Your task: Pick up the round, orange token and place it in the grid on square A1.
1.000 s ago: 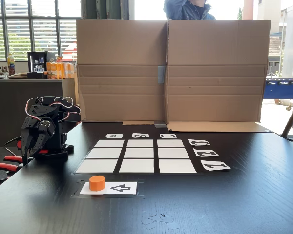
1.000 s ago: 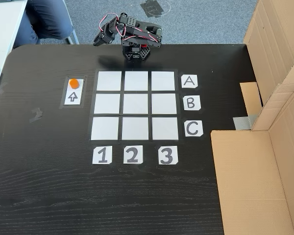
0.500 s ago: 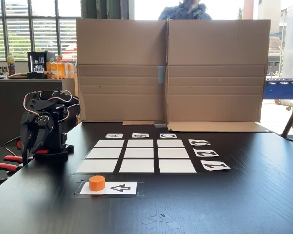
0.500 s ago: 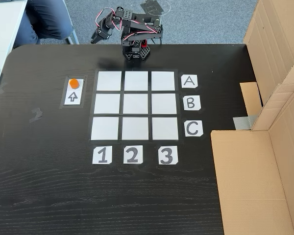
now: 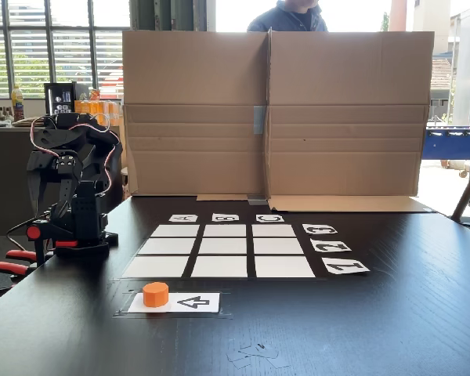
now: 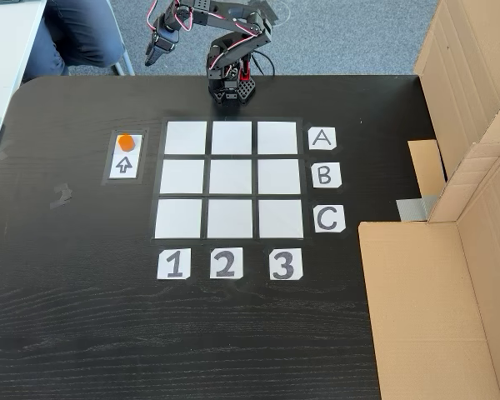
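Broadly, the black table [image 6: 83, 333] is carrying everything, with a cardboard screen [image 5: 274, 110] standing along its far edge in the low fixed view and along the right side in the high one. A person [image 5: 286, 16] is showing behind that screen. The grid [image 6: 229, 179] is lying mid-table, its label cards running A-B-C down the right and 1-2-3 along the near edge in the high fixed view, so square A1 [image 6: 186, 137] is sitting at the far left corner there. The arm [image 6: 229, 50] is standing just beyond the grid's far edge, with the gripper [image 6: 154, 54] hanging out past the table's far edge, well apart from everything; whether its jaws are parted cannot be told at this size. The arrow card [image 6: 125, 157] is lying just left of the grid, and the token [image 6: 127, 141] is resting on its far end, untouched.

Judging ahead, a descent slightly off-centre is risking a nudge that slides the small, smooth token off the card. The nine cells are looking identical, so a drop into a neighbouring cell or across a black gap is likely if the aim drifts.
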Robot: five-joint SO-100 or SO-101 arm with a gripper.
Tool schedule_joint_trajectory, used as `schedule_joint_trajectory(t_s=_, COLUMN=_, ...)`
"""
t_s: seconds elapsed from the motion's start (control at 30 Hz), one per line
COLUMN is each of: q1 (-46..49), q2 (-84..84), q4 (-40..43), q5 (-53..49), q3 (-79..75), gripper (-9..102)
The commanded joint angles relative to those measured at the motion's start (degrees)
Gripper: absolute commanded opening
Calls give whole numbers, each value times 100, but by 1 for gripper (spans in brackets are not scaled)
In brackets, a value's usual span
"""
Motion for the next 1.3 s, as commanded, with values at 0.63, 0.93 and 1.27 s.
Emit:
schedule_joint_trajectory(t_s=0.63, q1=-1758, q2=-3041, q4=1134, q5=413, q3=-2865, gripper=20)
schedule_joint_trajectory(t_s=0.93, q1=-2153, q2=-4210, q4=1134, q5=598, q3=-3612, gripper=20)
schedule_joint_trajectory(t_s=1.27, q1=-2514, q2=-5555, q4=1134, q5=747, q3=-4702, gripper=27)
